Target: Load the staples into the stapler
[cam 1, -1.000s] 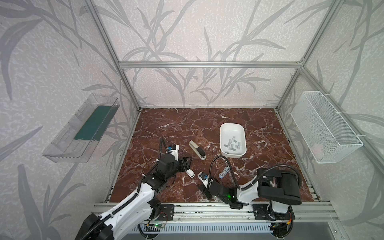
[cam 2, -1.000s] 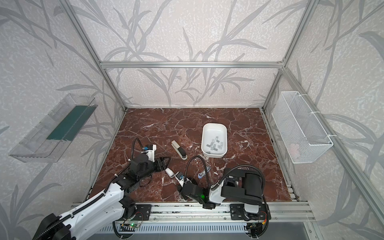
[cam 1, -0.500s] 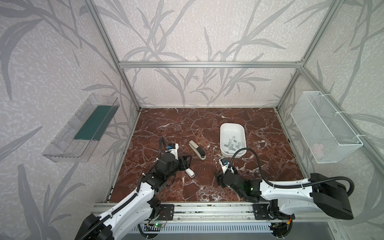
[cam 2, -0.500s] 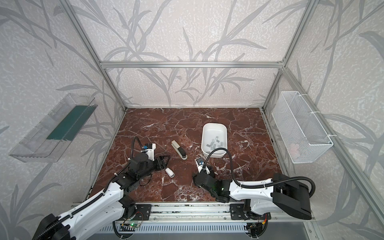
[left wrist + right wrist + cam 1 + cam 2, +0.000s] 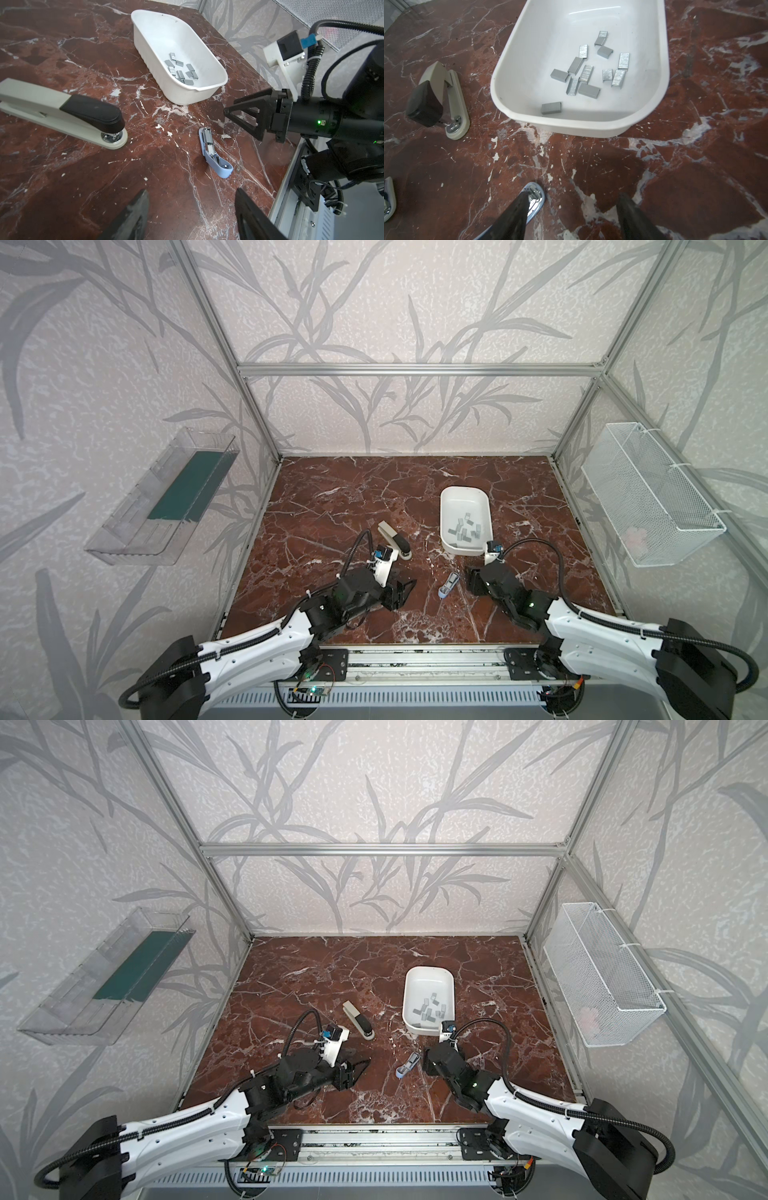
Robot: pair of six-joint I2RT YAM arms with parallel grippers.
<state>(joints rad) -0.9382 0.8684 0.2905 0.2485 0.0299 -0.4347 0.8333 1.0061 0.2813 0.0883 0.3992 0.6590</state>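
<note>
A small blue stapler (image 5: 449, 585) (image 5: 406, 1065) (image 5: 210, 148) lies hinged open on the marble, its metal channel facing up. The staples (image 5: 583, 72) (image 5: 182, 71) (image 5: 465, 526) are several short grey strips lying loose in a white tray (image 5: 571, 126) (image 5: 446, 510) (image 5: 409, 994). My right gripper (image 5: 471, 581) (image 5: 428, 1061) (image 5: 574, 195) (image 5: 242, 122) is open and empty just right of the stapler. One finger (image 5: 517, 212) overlaps the stapler's chrome end (image 5: 536, 196); I cannot tell if they touch. My left gripper (image 5: 402, 591) (image 5: 354, 1071) (image 5: 191, 193) is open and empty, left of the stapler.
A bigger grey and black stapler (image 5: 395, 540) (image 5: 359, 1026) (image 5: 62, 112) (image 5: 438, 99) lies shut, left of the tray. A clear shelf (image 5: 162, 506) hangs on the left wall and a wire basket (image 5: 648, 497) on the right wall.
The right arm has unfolded and swung from front centre to the right, near the tray. The blue stapler still lies in the same place. The left arm moved slightly right.
</note>
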